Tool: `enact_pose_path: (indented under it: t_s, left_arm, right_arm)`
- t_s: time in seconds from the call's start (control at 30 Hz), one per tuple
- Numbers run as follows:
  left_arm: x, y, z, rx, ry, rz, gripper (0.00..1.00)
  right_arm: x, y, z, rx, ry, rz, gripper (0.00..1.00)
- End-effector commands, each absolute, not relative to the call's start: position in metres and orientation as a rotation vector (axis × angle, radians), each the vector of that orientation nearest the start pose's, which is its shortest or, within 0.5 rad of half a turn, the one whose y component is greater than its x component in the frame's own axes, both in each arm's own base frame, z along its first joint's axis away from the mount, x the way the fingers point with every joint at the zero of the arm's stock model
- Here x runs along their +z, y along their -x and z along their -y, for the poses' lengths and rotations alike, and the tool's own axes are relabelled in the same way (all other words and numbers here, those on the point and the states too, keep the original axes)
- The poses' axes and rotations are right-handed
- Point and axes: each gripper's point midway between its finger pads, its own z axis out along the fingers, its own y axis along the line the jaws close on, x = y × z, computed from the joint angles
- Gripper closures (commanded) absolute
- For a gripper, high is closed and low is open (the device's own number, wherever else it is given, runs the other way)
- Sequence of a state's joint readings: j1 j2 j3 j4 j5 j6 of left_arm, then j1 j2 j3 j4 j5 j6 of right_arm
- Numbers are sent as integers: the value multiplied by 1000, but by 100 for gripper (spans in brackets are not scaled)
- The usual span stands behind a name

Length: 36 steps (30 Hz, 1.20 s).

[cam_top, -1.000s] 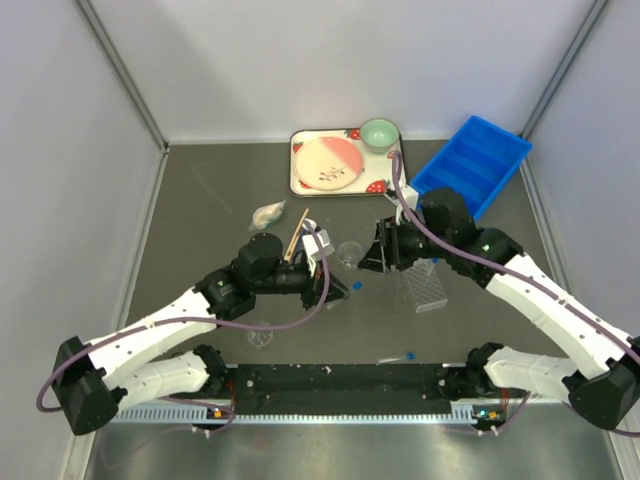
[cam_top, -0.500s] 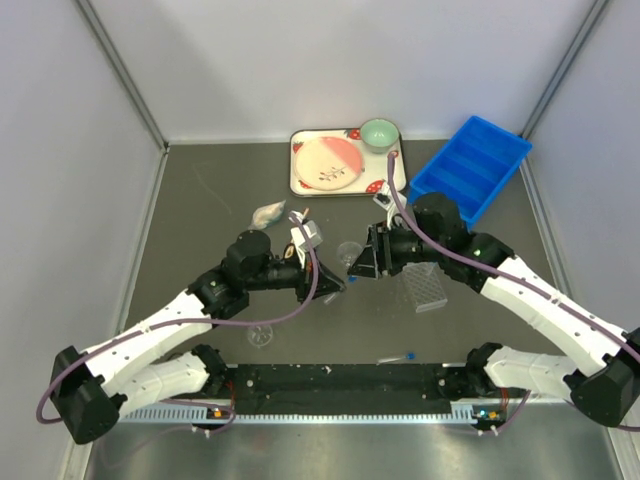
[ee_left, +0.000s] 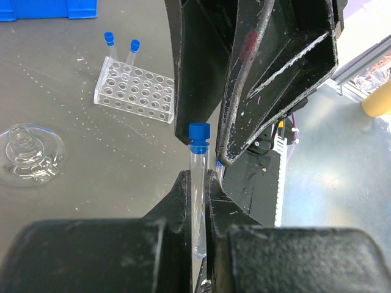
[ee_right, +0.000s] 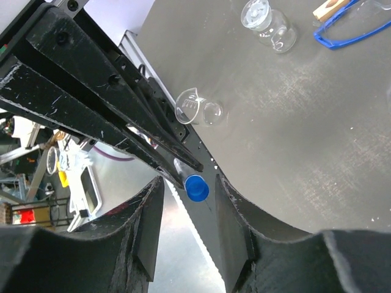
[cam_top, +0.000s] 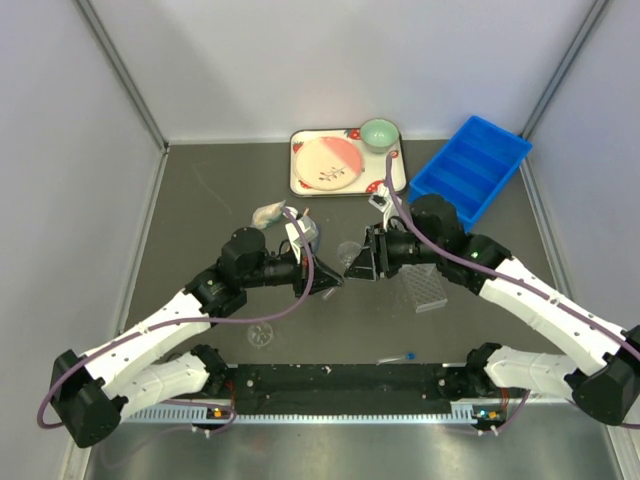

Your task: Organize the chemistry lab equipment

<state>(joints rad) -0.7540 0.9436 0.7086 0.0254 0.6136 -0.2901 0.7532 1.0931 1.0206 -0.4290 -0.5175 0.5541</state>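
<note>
My left gripper (ee_left: 197, 180) is shut on a thin clear blue-capped tube (ee_left: 197, 160), which points away from it. My right gripper (ee_right: 189, 190) is open, and the tube's blue cap (ee_right: 196, 187) sits between its two fingers without touching them. In the top view the two grippers, left (cam_top: 333, 284) and right (cam_top: 360, 264), meet tip to tip above the table's middle. The clear tube rack (ee_left: 137, 91) holds two blue-capped tubes (ee_left: 110, 46) and lies to the right (cam_top: 425, 290). A small glass beaker (ee_right: 198, 110) stands upright.
A glass dish (cam_top: 262, 335) sits near the front left, and a loose tube (cam_top: 400, 356) near the front edge. A blue bin (cam_top: 470, 170) and the strawberry tray (cam_top: 298, 178) are at the back. A stoppered glass (ee_right: 269, 24), a blue ring (ee_right: 351, 27) and a wooden stick (ee_right: 330, 7) lie nearby.
My left gripper has held the tube nearly still. My right gripper has moved left to meet it, so the cap now lies between its open fingers.
</note>
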Motion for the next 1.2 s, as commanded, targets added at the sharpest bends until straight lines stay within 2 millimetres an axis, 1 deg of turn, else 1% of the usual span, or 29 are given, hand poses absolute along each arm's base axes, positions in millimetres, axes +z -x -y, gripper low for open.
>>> enact_pose_path:
  t_s: [0.0,0.27,0.37,0.43,0.47,0.5,0.53,0.57,0.6,0.63,0.67,0.7,0.77,0.8,0.83,0.87,0.9,0.97,1.0,1.03,1.07,1.13,1.17]
  left_arm:
    - [261,-153,297,-1285,-897,-1629,100]
    - [264,-155,297,-1286,-888,-1622,100]
    - [266,-155,297,-1287,-884,-1615,100]
    - [267,-156,296,-1288,-881,-1614,100]
    - [267,-156,297,-1291,-881,-1611,100]
    - [268,-156,297,-1293,-881,-1610,100]
    - [268,-155,297,-1296,-882,-1608,100]
    - [268,-155,297,-1296,-882,-1608,100]
    - [268,-156,297,-1294,-880,-1612,100]
    - [267,-155,297,-1295,-881,-1615,100]
    - [266,-155,297,-1295,-881,-1617,96]
    - [265,-155,297,-1298,-883,-1624,89]
    - [264,-154,297,-1301,-885,-1628,66]
    - [263,-154,296,-1298,-889,-1632,38]
    - [263,-153,295,-1292,-890,-1640,16]
    - [265,-155,294,-1277,-883,-1638,1]
    - [267,-155,292,-1263,-882,-1638,1]
    - [266,-158,284,-1212,-849,-1682,1]
    - [265,-159,280,-1185,-836,-1699,1]
    - [264,-159,276,-1161,-823,-1734,1]
    - [267,-164,268,-1115,-779,-1745,1]
    - [275,-167,260,-1073,-729,-1753,1]
    - [271,-166,252,-1042,-706,-1790,1]
  right_arm:
    - [265,-158,-305,1337,604,-2153,62]
    - [264,-157,-308,1358,605,-2149,63]
    - [263,-156,-309,1367,606,-2150,65]
    - [262,-156,-309,1366,605,-2152,68]
    - [261,-157,-309,1363,604,-2157,71]
    - [261,-157,-309,1363,602,-2156,79]
    - [261,-158,-309,1358,596,-2155,85]
    - [261,-158,-309,1356,592,-2156,96]
    - [261,-159,-309,1353,591,-2154,100]
    - [262,-159,-309,1352,589,-2154,100]
    - [263,-160,-309,1351,588,-2151,100]
    - [263,-160,-309,1350,589,-2152,100]
    - [265,-161,-309,1345,582,-2150,100]
    - [263,-161,-307,1333,576,-2157,100]
    - [263,-164,-305,1305,560,-2153,100]
    - [265,-166,-302,1283,549,-2153,100]
    - [262,-167,-298,1248,547,-2166,100]
    - [263,-175,-290,1170,514,-2161,100]
    - [261,-183,-284,1102,494,-2160,100]
    - [254,-185,-277,1051,479,-2192,100]
    - [255,-188,-271,1017,464,-2189,100]
    - [248,-200,-253,916,400,-2212,100]
    - [247,-203,-244,877,375,-2214,100]
